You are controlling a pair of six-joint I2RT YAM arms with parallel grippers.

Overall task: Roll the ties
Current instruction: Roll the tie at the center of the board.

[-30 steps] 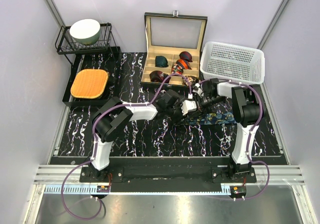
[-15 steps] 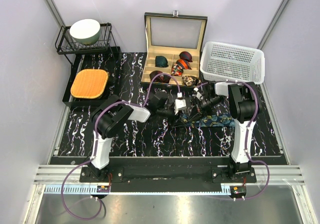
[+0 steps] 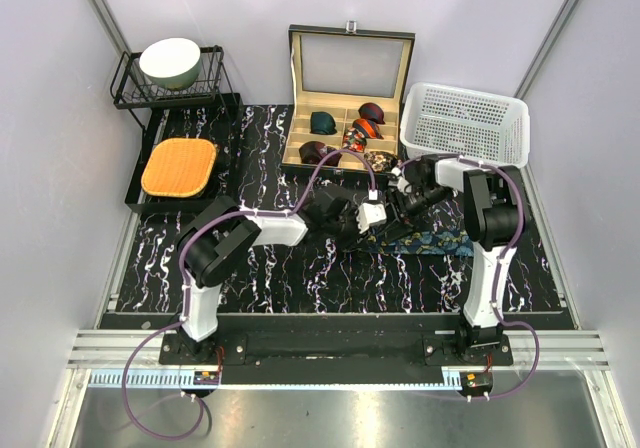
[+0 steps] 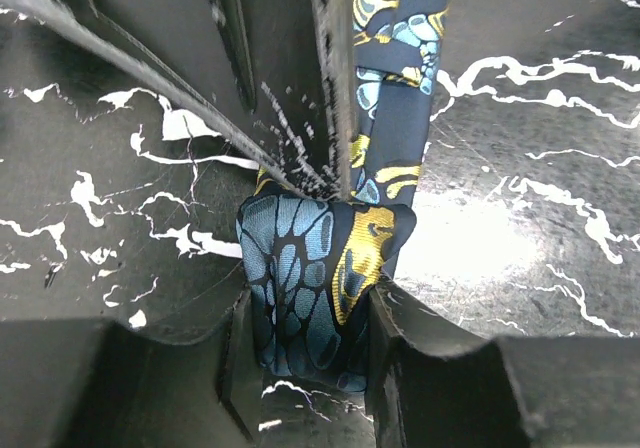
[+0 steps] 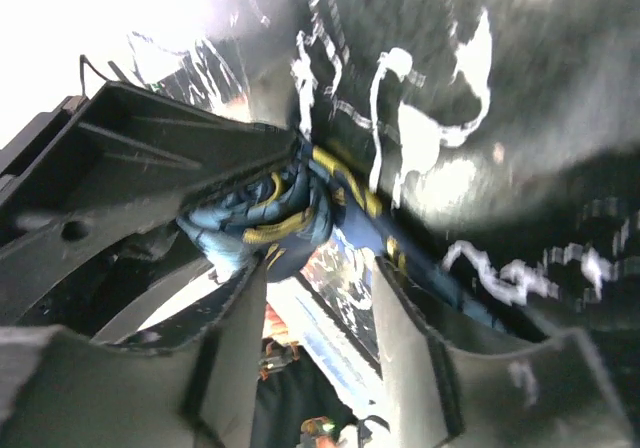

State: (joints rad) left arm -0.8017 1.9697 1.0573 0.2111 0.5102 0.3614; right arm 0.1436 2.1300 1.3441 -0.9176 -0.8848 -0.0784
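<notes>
- The left fingers (image 4: 440, 378) are clamped on the rolled end of the navy tie (image 4: 320, 288). The coil, patterned in teal and gold, is wedged between them and touches both inner faces.
- Beyond the left fingertips the unrolled strip of the tie runs straight away, lying flat on the black marbled counter (image 4: 520, 268).
- The right fingers (image 5: 405, 358) stand apart and grip nothing. The coil sits just past their tips, though that wrist view is blurred.
- The two sets of fingers face each other nearly tip to tip, with the coil where they meet.
- In the top view the loose strip trails on the counter below the right fingers, toward the right arm's base.
- Farther out, beyond both sets of fingers, an open case (image 3: 298, 158) holds other coiled ties (image 3: 323, 122).
- A white basket (image 3: 465, 126) stands just beside the case, on the right fingers' side.
</notes>
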